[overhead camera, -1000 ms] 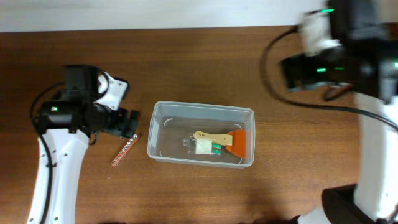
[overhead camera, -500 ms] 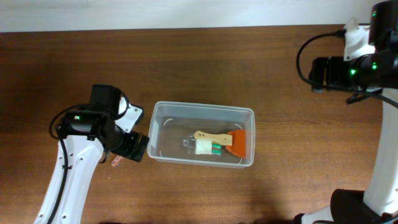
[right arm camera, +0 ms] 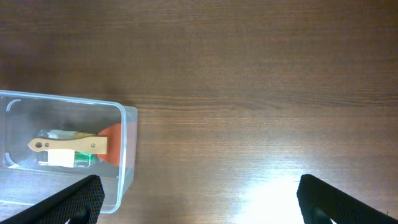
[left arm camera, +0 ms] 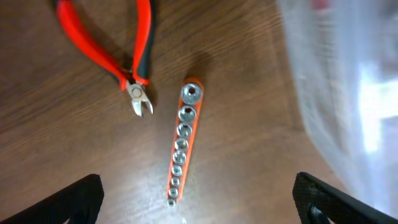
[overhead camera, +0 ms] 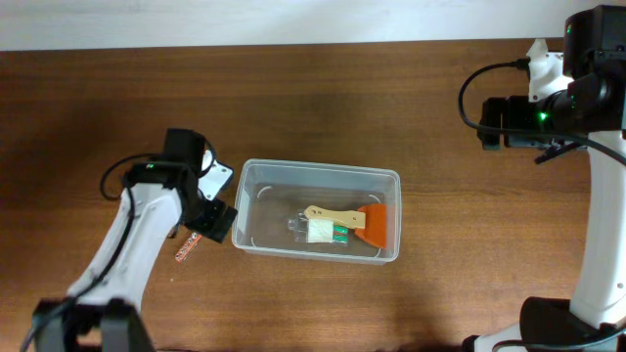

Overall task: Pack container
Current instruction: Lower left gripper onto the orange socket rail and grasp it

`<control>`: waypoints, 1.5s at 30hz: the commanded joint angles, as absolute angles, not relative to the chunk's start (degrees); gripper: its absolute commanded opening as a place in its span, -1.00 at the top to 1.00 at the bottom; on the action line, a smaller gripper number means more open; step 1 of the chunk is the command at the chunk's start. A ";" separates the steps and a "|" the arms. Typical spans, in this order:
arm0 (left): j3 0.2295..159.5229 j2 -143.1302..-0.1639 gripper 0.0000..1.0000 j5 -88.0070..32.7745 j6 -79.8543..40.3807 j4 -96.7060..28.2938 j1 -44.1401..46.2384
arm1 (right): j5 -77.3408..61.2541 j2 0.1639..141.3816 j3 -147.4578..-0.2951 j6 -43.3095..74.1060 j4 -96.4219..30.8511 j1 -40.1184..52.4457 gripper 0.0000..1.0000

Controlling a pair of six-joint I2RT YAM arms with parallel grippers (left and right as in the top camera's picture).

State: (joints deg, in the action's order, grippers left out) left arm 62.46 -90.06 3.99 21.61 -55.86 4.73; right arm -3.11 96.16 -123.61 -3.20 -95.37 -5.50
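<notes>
The clear plastic container sits mid-table and holds an orange scraper with a wooden handle and a small green and white item. My left gripper hovers just left of the container, open and empty, above an orange socket rail that pokes out in the overhead view. Red-handled pliers lie beside the rail in the left wrist view. My right gripper is open and empty, high at the far right, with the container to its left.
The container's blurred wall fills the right of the left wrist view. Bare brown wood surrounds the container. A pale wall strip runs along the table's far edge.
My left arm has moved right and toward the container, now covering most of the socket rail. My right arm has shifted slightly outward and settled at the far right.
</notes>
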 commanded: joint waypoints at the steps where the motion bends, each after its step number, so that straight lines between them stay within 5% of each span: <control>1: 61.84 -94.32 -0.98 5.87 22.33 -55.00 3.14 | -3.90 96.09 -123.52 -2.92 -95.13 -5.69 -0.97; 38: 53.28 -103.83 -0.92 -1.32 23.22 -41.08 -1.98 | -4.14 96.09 -123.52 -2.92 -95.85 -5.65 -0.97; 45: 53.28 -103.81 -0.30 -1.37 23.24 -41.39 -1.98 | -4.14 96.09 -123.52 -2.92 -95.81 -5.65 -0.97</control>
